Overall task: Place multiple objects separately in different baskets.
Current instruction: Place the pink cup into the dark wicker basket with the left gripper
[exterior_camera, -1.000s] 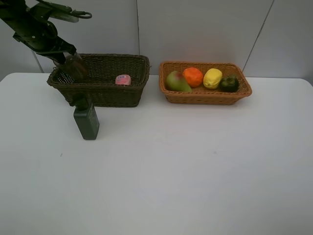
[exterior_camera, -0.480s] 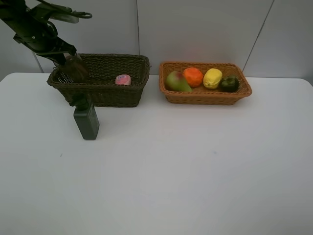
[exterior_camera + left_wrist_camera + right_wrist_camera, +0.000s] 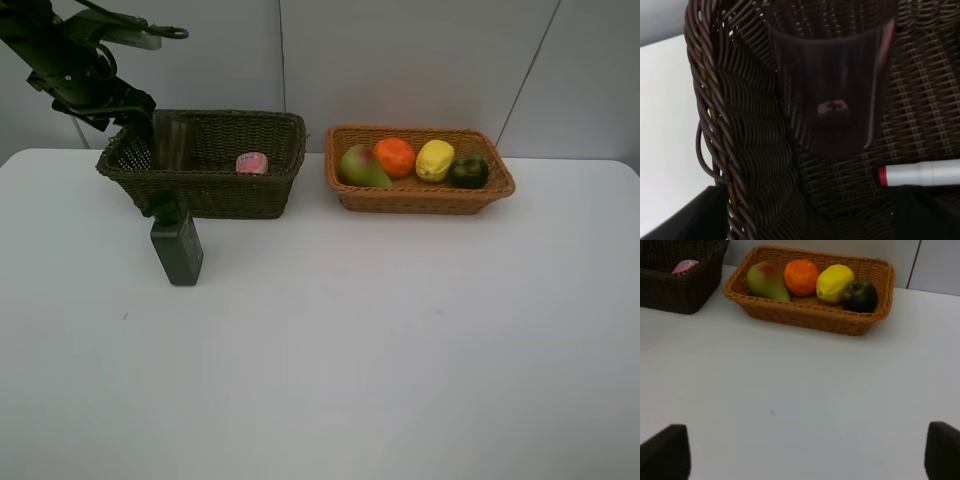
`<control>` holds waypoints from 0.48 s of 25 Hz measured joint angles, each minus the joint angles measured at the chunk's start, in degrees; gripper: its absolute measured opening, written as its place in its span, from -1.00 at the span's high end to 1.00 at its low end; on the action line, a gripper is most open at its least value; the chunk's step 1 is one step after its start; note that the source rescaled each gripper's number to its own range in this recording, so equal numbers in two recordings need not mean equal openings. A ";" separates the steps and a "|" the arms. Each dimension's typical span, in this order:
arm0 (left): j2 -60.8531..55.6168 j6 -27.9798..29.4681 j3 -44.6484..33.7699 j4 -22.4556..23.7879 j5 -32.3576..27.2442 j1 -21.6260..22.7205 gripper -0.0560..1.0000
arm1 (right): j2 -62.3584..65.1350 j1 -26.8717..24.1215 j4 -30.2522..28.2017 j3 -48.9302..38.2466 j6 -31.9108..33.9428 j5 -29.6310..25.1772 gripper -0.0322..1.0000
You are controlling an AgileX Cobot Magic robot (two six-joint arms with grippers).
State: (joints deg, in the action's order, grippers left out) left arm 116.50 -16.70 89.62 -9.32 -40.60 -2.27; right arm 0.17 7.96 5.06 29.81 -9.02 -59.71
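I've got the left gripper (image 3: 140, 108) open over the dark basket (image 3: 268, 185), cup (image 3: 832, 90) inside, I think. Only 1 item left: the green bottle (image 3: 177, 248) just below it, standing upright.

White desk (image 3: 380, 340) is carrying a dark basket (image 3: 205, 180), a tan basket (image 3: 420, 195) beside it, and a green bottle (image 3: 178, 250) standing before the dark basket.

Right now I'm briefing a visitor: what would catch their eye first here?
The tan basket at the table's back right, holding a pear, orange, lemon and mangosteen in a row. Then the dark bottle standing alone before the dark basket at back left.
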 joint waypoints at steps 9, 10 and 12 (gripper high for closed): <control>0.00 0.12 0.00 -0.27 -2.50 0.00 -0.81 | 0.00 0.00 0.00 0.00 0.00 0.00 -0.97; 0.00 0.12 0.00 -0.30 -3.22 0.00 -0.81 | 0.00 0.00 0.00 0.00 0.00 0.00 -0.97; -0.34 0.12 0.00 -0.30 -4.93 0.00 -0.81 | 0.00 0.00 0.00 0.00 0.00 0.00 -0.97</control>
State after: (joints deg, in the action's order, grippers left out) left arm 116.16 -16.58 89.62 -9.62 -45.53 -2.27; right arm 0.17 7.96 5.06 29.81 -9.02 -59.71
